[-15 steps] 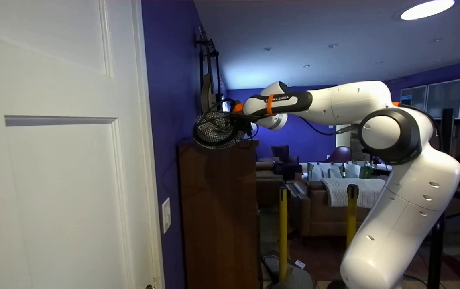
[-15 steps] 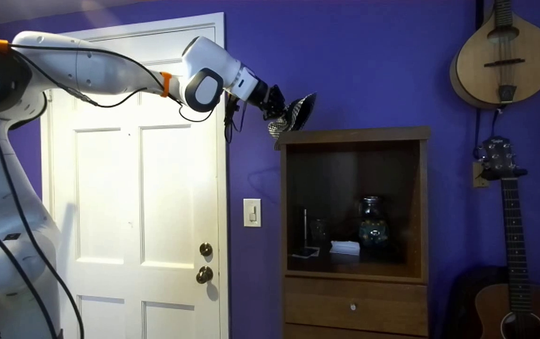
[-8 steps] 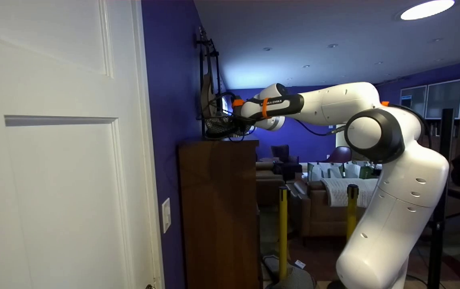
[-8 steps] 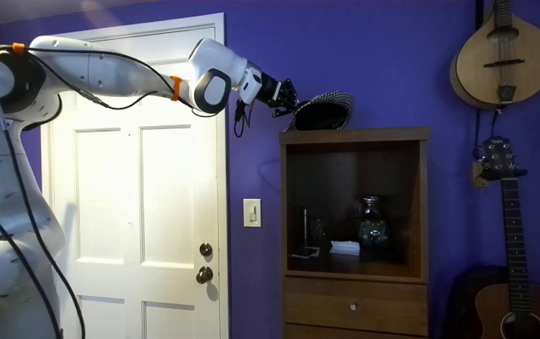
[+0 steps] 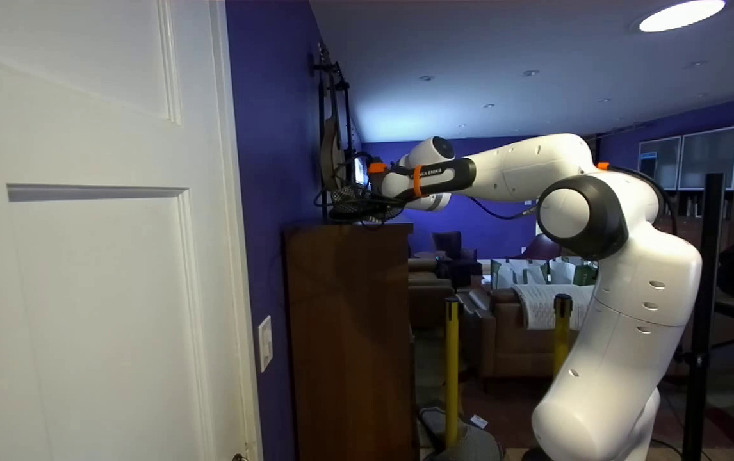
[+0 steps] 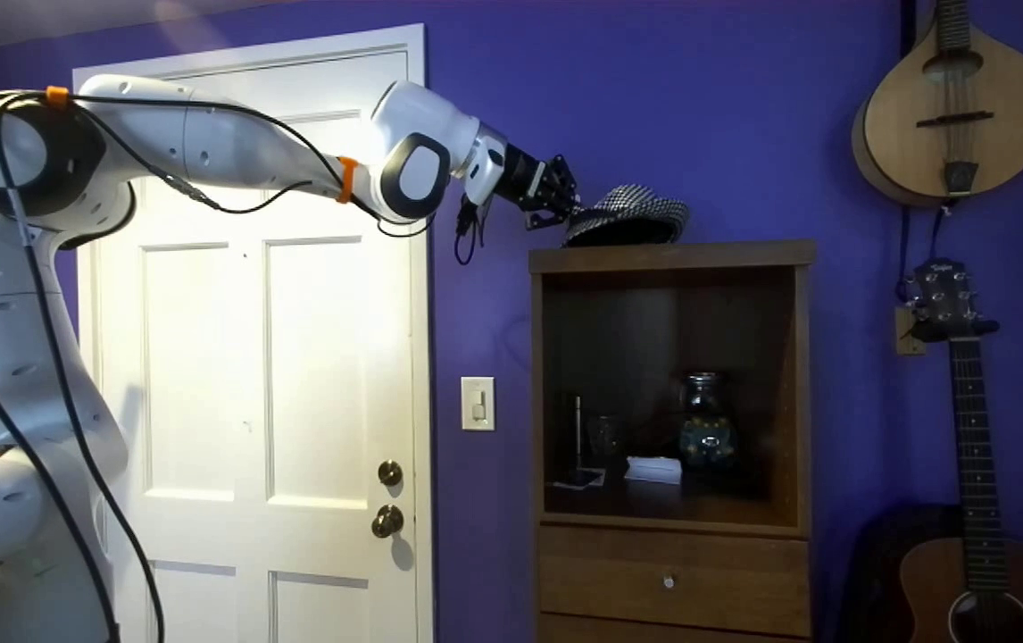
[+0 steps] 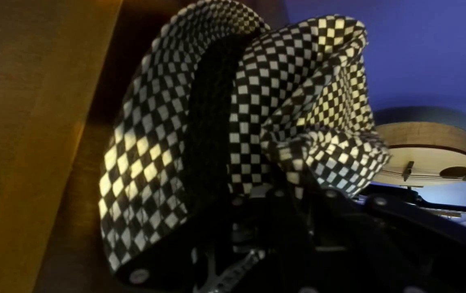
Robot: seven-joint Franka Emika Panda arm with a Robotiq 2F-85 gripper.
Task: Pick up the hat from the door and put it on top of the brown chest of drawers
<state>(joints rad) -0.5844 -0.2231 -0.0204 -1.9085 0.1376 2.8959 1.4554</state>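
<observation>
comparing with 1 second ago, i see the hat (image 6: 629, 212) has come off the corner and over the top of the brown chest of drawers (image 6: 672, 257), its brim swung down from nearly on end; it sits tilted there, a strip of dark underside showing. my gripper (image 6: 572, 203) has followed it across, and in the wrist view it is pinching a fold of the checkered crown. below the wooden top, an open compartment (image 6: 645, 339) holds a jar (image 6: 706, 438). behind, a purple wall (image 6: 726, 125) carries a round-bodied stringed instrument (image 6: 1002, 138) hung high, with a guitar (image 6: 977, 455) beneath it; the white door (image 6: 248, 357) stands well apart. in an exterior view i see 2 yellow posts (image 5: 452, 371) and a brown sofa (image 5: 514, 353).
</observation>
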